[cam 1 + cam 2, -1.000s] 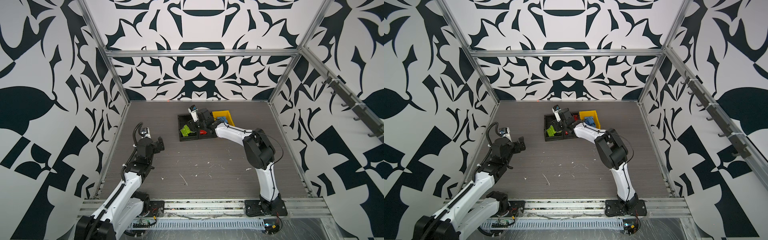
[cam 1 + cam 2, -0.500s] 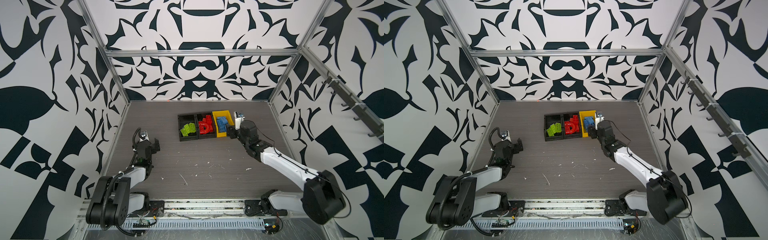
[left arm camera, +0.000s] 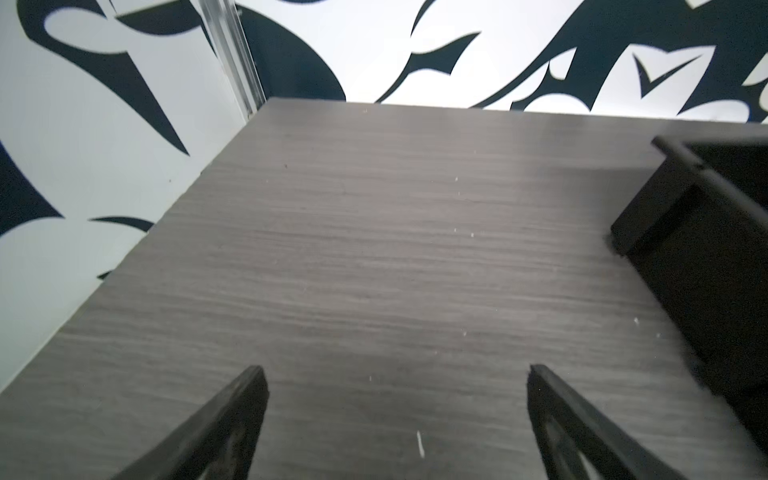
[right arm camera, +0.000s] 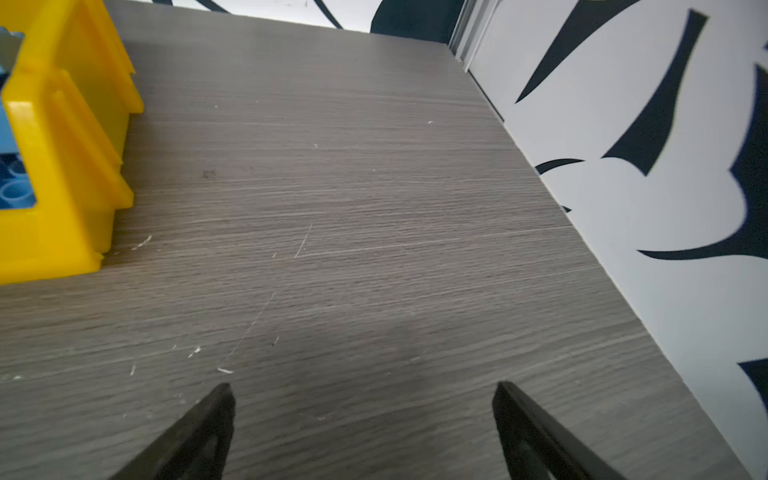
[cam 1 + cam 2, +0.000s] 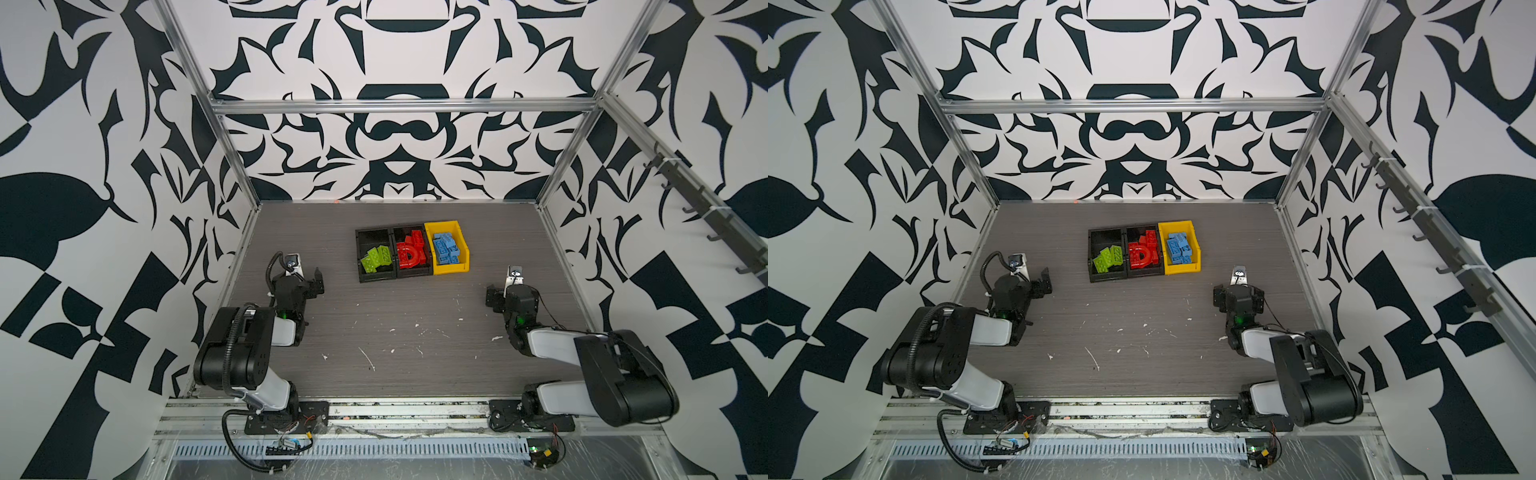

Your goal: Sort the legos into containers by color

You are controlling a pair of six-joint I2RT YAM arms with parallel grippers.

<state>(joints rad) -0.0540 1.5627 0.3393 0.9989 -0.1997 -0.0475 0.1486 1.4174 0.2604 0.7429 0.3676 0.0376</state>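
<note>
Lime, red and blue legos (image 5: 409, 255) lie sorted in the three containers (image 5: 451, 270), far middle of the desk (image 5: 415, 307); left jaws and right jaws, open and empty, flank them, neither clearly nearer.

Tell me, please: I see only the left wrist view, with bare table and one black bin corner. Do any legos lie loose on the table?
Observer: No. In both top views the table bears only small white scraps.
Operator: What is inside the black bin near my arm?
Observer: That black bin holds the green legos.
Operator: And what does the right gripper do?
Observer: The right gripper is open and empty, over bare table beside the yellow bin.
</note>
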